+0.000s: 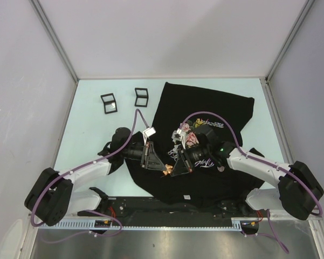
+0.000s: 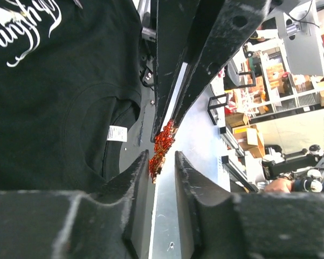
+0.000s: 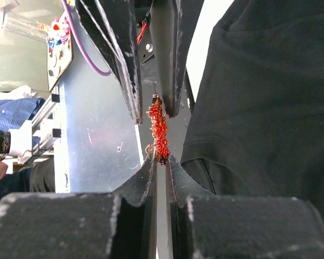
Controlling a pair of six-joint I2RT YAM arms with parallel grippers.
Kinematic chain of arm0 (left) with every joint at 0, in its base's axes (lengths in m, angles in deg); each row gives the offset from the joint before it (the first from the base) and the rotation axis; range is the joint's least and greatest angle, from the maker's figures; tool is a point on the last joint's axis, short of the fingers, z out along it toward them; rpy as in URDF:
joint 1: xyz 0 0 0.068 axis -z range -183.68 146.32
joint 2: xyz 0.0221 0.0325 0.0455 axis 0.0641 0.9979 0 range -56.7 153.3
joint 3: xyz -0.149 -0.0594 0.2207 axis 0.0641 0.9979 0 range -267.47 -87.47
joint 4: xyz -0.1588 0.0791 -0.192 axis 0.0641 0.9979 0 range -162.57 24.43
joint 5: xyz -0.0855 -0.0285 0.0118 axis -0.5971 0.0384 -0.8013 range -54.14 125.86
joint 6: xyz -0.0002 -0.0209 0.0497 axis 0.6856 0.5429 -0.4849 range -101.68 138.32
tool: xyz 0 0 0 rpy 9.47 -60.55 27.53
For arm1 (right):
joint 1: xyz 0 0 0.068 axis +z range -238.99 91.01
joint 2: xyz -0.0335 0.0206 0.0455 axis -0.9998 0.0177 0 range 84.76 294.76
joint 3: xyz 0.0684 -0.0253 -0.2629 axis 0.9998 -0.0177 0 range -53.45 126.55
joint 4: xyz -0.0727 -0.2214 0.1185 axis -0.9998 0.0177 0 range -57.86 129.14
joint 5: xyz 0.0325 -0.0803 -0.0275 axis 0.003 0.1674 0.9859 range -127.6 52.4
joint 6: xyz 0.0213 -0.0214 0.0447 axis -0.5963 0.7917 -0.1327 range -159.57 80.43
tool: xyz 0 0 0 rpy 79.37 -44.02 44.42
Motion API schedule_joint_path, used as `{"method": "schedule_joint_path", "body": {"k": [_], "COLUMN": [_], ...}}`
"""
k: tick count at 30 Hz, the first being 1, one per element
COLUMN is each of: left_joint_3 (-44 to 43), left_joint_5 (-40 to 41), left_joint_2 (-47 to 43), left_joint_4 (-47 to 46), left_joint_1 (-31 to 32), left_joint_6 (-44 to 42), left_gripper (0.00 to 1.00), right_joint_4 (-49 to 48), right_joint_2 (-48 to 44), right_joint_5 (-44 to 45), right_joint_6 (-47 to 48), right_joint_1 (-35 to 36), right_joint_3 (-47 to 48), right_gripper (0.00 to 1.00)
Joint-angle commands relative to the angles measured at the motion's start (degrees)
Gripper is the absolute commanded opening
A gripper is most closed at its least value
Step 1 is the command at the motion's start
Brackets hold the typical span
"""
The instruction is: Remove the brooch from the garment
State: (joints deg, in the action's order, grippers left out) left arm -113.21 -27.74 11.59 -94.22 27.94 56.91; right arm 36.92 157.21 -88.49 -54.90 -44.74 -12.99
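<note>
Barely visible overhead, the brooch (image 3: 157,125) appears close-up, pinched by the right hand (image 3: 160,158).

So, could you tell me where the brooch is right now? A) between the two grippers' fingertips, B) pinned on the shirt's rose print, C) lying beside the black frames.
A: the red brooch is pinched in the right gripper, with the left gripper open around its other end.
</note>
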Motion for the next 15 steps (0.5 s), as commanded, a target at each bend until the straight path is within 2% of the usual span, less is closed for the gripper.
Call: {"method": "schedule_joint_path", "body": {"k": [1, 2, 3, 9, 11, 14, 15], "left_joint_3": [-1.4, -1.4, -1.4, -1.0, -0.4, 1.2, 1.8], "left_joint_5": [-2.4, -2.4, -2.2, 0.5, 2.3, 7.5, 9.0], "left_joint_2": [0.5, 0.4, 0.4, -0.8, -2.0, -4.6, -5.2], "left_joint_4": [-1.8, -2.0, -1.9, -1.7, -3.5, -5.2, -5.3], "left_joint_1": [0.7, 0.7, 0.8, 0.7, 0.6, 0.3, 0.2], "left_joint_6": [-0.5, -0.5, -0.6, -0.4, 1.3, 4.4, 6.0], "left_gripper": [0.27, 0.24, 0.15, 0.0, 0.0, 0.0, 0.0], "right_joint_4": [-2.9, -2.9, -3.0, -1.3, 0.1, -4.1, -7.6], "right_joint_2": [0.1, 0.0, 0.0, -0.8, -1.4, -3.4, -3.9], "right_joint_5": [-1.0, -1.1, -1.1, 1.5, 5.0, 6.9, 7.1], "right_joint_6": [0.3, 0.2, 0.2, 0.0, -0.5, -5.1, -8.8], "right_joint_1": [-0.3, -0.3, -0.4, -0.7, -1.0, -2.0, -2.1], "right_joint_3": [0.3, 0.3, 0.3, 0.3, 0.0, -3.2, -4.5], "right_gripper": [0.0, 0.0, 0.0, 0.0, 0.07, 0.27, 0.38]}}
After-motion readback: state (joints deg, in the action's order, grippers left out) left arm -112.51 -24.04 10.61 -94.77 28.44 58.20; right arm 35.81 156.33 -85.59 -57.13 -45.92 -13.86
